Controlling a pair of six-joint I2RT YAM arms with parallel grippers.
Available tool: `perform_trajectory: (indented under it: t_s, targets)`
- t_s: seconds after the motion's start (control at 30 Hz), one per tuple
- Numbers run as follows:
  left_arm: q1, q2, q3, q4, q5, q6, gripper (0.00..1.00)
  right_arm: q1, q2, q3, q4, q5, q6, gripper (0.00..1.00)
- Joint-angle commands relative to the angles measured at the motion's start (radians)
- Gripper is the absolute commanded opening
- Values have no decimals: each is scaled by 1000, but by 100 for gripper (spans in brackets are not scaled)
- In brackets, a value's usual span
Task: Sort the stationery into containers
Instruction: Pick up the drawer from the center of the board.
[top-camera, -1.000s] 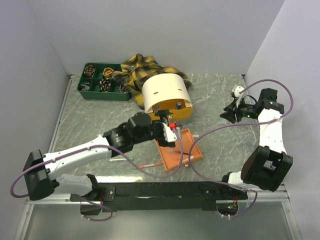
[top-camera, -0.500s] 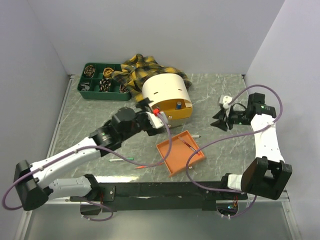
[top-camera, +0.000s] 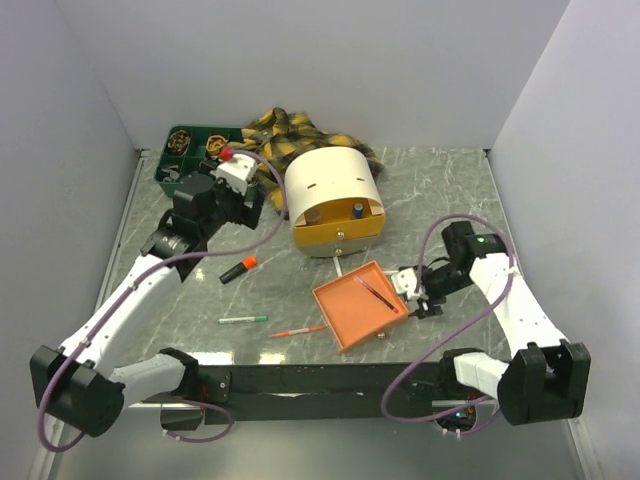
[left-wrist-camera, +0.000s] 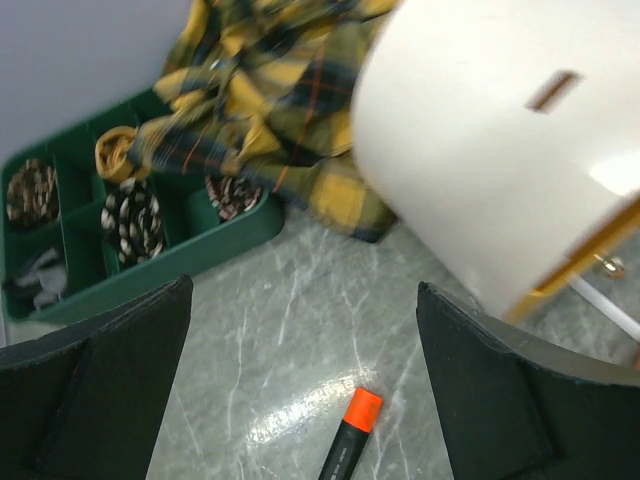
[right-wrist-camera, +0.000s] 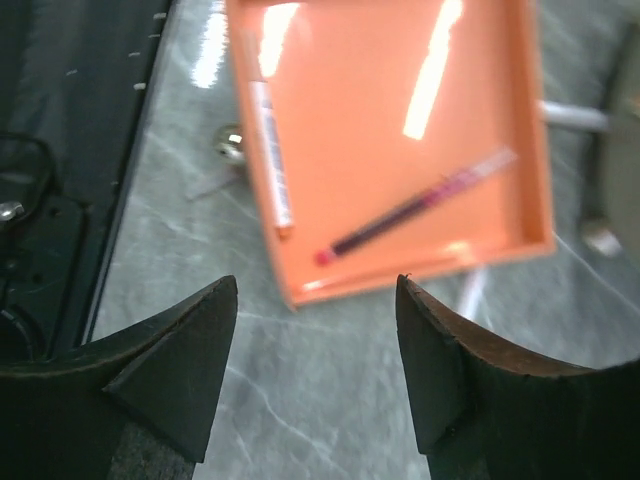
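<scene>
Currently the left fingers (left-wrist-camera: 100, 400) stand wide and empty, with the black highlighter (left-wrist-camera: 347, 447) lying on the surface (left-wrist-camera: 300, 330) below and between them, the cream drum (left-wrist-camera: 480, 150) ahead to their right and the green tray (left-wrist-camera: 70, 300) ahead to their left. For a secure pick, descend vertically, turn the wrist until the fingers straddle the barrel crosswise, and close at mid-barrel. The right fingers (right-wrist-camera: 170, 390) hang parted and empty beside the orange tray (right-wrist-camera: 350, 130), where a dark pen (right-wrist-camera: 415, 210) lies.

Bright, even light; glare streaks on orange tray (right-wrist-camera: 350, 120).
</scene>
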Motion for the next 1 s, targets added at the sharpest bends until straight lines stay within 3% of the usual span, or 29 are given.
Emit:
perform_trajectory:
  t_s: [0.0, 0.37, 0.83, 0.9, 0.93, 0.97]
  targets:
    - [108, 39, 64, 51, 39, -134, 99, 87, 33, -31, 30, 68, -62, 70]
    - [165, 91, 153, 23, 76, -92, 99, 230, 220, -2, 106, 70, 79, 56]
    - [181, -26, 61, 28, 96, -108, 99, 336, 226, -108, 260, 119, 282, 45]
    - [182, -61, 47, 5, 105, -112, 99, 343, 220, -120, 289, 119, 336, 32]
    - [184, -70, 46, -6, 110, -111, 99, 349, 217, -117, 286, 120, 352, 19]
    - [184, -81, 44, -18, 110, -106, 99, 351, 214, -94, 269, 122, 360, 13]
